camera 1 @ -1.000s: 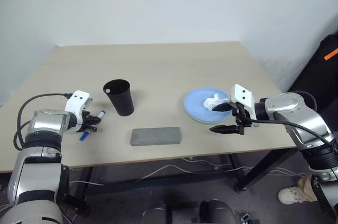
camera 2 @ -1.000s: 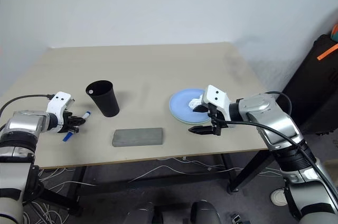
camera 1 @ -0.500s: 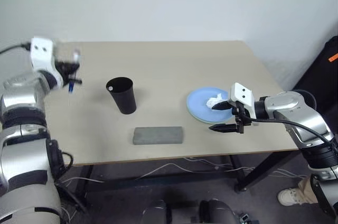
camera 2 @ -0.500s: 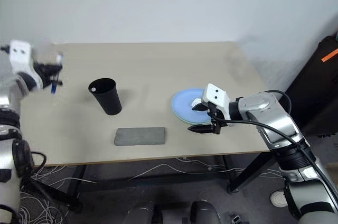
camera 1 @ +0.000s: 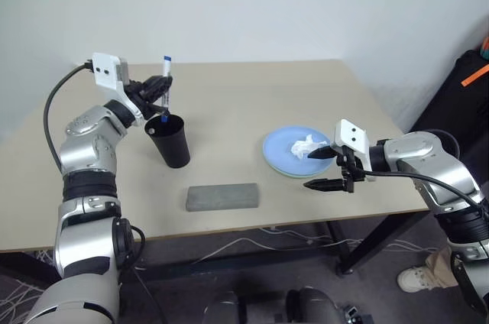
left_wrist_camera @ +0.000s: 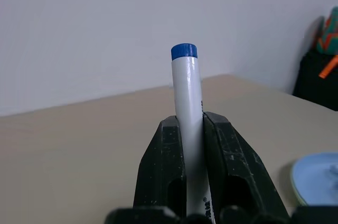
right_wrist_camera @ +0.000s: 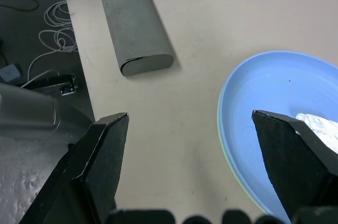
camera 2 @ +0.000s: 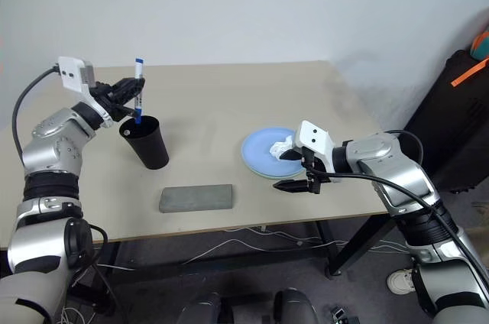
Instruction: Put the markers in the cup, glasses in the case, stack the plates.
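My left gripper is shut on a white marker with a blue cap, held upright. The marker's lower end is at the mouth of the black cup. The left wrist view shows the marker clamped between both fingers. My right gripper is open, its jaws wide apart, just off the near edge of the plates. The light blue plate lies on the pale green one, with a crumpled tissue on top. The grey case lies shut near the table's front edge. The glasses are out of view.
The beige table ends just behind my right gripper at its front right corner. A black bag with an orange mark stands right of the table. Cables lie on the floor under it. A person's shoe is at the lower right.
My left arm has lifted the marker from the table's left front, swung it right and turned it upright over the cup. The right arm has stayed still.
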Robot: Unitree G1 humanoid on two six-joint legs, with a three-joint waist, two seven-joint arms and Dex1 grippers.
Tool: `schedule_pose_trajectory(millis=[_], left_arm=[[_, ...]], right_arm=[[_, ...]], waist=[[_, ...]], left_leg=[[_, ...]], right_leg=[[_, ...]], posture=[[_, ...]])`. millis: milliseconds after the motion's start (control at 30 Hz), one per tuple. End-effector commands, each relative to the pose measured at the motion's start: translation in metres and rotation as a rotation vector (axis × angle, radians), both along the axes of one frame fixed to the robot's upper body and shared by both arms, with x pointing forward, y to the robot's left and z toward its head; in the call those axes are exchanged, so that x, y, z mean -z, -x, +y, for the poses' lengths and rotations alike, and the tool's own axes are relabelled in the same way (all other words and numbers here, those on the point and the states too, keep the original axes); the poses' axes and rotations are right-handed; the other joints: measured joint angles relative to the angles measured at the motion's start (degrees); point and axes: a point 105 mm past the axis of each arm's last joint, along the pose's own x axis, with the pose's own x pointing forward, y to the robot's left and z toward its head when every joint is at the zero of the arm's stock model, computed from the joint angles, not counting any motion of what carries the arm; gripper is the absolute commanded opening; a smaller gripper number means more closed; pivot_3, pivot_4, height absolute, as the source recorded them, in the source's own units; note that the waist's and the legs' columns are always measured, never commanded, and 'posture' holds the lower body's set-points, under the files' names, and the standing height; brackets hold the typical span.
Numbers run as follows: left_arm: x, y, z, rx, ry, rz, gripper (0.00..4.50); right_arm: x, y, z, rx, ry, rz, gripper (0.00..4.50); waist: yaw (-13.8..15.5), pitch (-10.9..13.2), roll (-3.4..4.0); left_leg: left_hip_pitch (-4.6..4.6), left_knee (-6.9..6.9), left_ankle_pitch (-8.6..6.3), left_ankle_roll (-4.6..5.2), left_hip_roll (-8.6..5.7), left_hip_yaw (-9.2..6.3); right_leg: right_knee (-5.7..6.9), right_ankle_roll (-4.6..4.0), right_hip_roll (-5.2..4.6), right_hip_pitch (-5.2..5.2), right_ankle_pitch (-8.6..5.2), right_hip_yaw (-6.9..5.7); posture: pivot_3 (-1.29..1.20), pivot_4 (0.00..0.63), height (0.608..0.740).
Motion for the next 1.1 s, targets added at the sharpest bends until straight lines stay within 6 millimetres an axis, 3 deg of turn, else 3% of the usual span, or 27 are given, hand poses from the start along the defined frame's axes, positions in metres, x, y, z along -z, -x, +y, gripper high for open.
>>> schedule_pose_trajectory(millis=[33,300,800,1100], left_arm=[[-0.016,0.004,-0.006,0.021,-0.051,-0.084,0.12],[-0.005,0.008,-0.002,0.013,-0.073,-0.078,0.12],[0.021,0.014,0.002,-0.004,-0.064,-0.033,0.12],[0.023,0.015,0.011,-0.043,-0.076,-0.043,3.03]], right_arm=[[-0.021,-0.008,-0.012,0.043,-0.010,-0.049,4.06],[-0.031,-0.019,-0.027,0.079,-0.004,-0.091,4.06],[-0.037,-0.023,-0.031,0.084,0.003,-0.113,4.06],[-0.039,-0.024,-0.031,0.084,-0.003,-0.117,4.06]], waist=[[0.02,0.00,0.00],[0.08,0.00,0.00],[0.09,0.00,0.00],[0.09,0.00,0.00]], left_leg=[[0.00,0.00,0.00,0.00,0.00,-0.01],[-0.02,0.00,-0.01,0.01,-0.02,0.00],[-0.02,0.00,-0.01,0.01,-0.02,-0.01],[-0.02,0.00,-0.01,0.01,-0.01,-0.02]], right_leg=[[0.00,0.00,0.00,-0.01,0.00,0.00],[-0.03,0.01,0.00,0.00,0.01,0.00],[-0.02,-0.01,-0.01,-0.02,0.01,0.00],[-0.02,-0.01,-0.01,-0.02,0.02,0.00]], posture=[[0.00,0.000,0.737],[0.00,0.000,0.737],[0.00,0.000,0.737],[0.00,0.000,0.737]])
